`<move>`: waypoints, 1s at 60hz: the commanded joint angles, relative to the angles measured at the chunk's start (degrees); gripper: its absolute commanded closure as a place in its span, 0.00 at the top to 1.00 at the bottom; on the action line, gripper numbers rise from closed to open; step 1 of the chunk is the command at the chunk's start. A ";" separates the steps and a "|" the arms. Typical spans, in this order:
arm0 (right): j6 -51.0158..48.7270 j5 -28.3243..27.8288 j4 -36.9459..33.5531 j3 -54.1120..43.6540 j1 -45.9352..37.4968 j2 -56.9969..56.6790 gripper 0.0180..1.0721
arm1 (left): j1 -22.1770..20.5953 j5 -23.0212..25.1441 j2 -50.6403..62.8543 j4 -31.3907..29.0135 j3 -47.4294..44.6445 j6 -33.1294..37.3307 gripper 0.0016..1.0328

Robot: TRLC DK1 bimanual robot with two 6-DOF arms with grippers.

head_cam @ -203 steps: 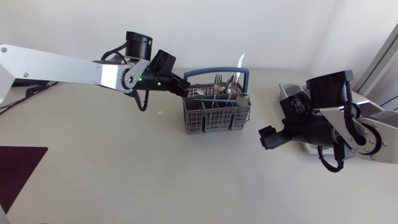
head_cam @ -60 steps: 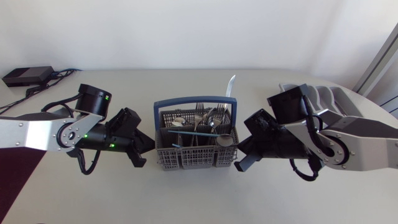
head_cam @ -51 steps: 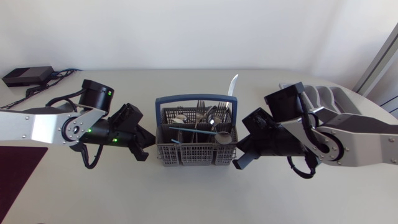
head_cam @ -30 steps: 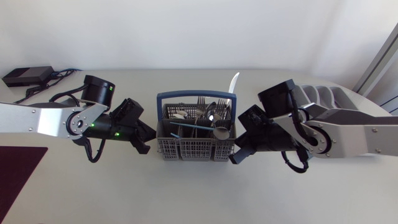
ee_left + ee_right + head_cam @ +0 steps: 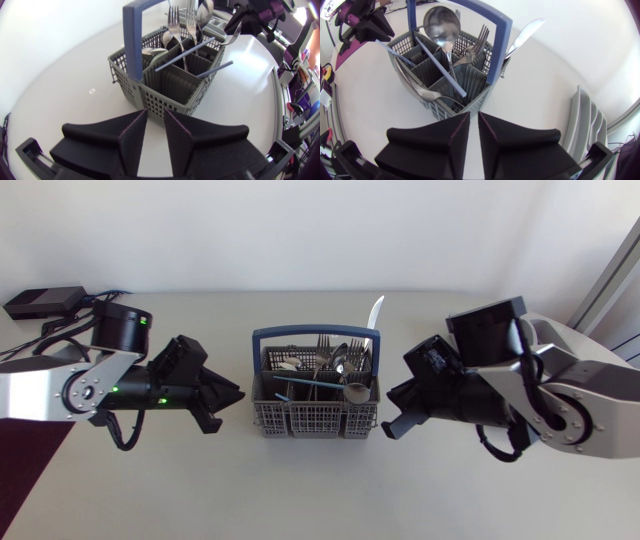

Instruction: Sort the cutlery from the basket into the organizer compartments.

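Note:
The grey cutlery basket [image 5: 315, 421] with its blue handle [image 5: 312, 335] stands mid-table, holding forks [image 5: 324, 351], a knife [image 5: 374, 311], a ladle [image 5: 356, 392] and blue sticks [image 5: 305, 384]. My left gripper [image 5: 226, 402] is a short way off the basket's left side, apart from it, narrowly open and empty. In the left wrist view the left gripper [image 5: 155, 113] points at the basket wall [image 5: 167, 95]. My right gripper [image 5: 395, 416] is just off the basket's right side, with a slim gap between its fingers. In the right wrist view the right gripper [image 5: 474, 116] faces the basket [image 5: 447, 80]. The grey organizer [image 5: 584, 125] lies beside the right arm.
A black box with cables [image 5: 38, 302] sits at the back left. A dark maroon mat [image 5: 22, 448] covers the table's left edge. My right arm overlaps most of the organizer in the head view.
Both grippers have drawn back from the basket's sides, left one leftward and right one rightward, and their fingers have parted a little. The basket stays where they pushed it.

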 commanded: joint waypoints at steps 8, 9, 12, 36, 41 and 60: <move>-1.03 0.73 -4.03 -4.38 -0.30 -6.63 0.57 | 0.90 0.65 -11.50 0.00 -4.94 2.92 0.53; -1.03 0.73 -4.29 -4.56 -0.30 -7.07 0.60 | 0.63 0.65 -12.47 0.08 -5.38 3.09 0.55; -1.21 0.73 -5.09 -4.73 -0.39 -8.03 0.66 | -0.86 0.65 -14.40 0.08 -6.18 3.62 0.56; -2.00 0.64 -8.69 -4.38 3.65 -12.87 0.72 | -13.43 -5.77 -15.90 3.95 -8.37 5.29 0.64; -2.00 0.73 -8.78 -4.03 4.80 -12.78 0.72 | -14.83 -7.44 -13.61 6.06 -7.93 5.29 0.64; -2.09 1.08 -8.25 -3.76 5.85 -11.81 0.72 | -18.09 -9.90 -7.11 11.77 -6.44 5.03 0.61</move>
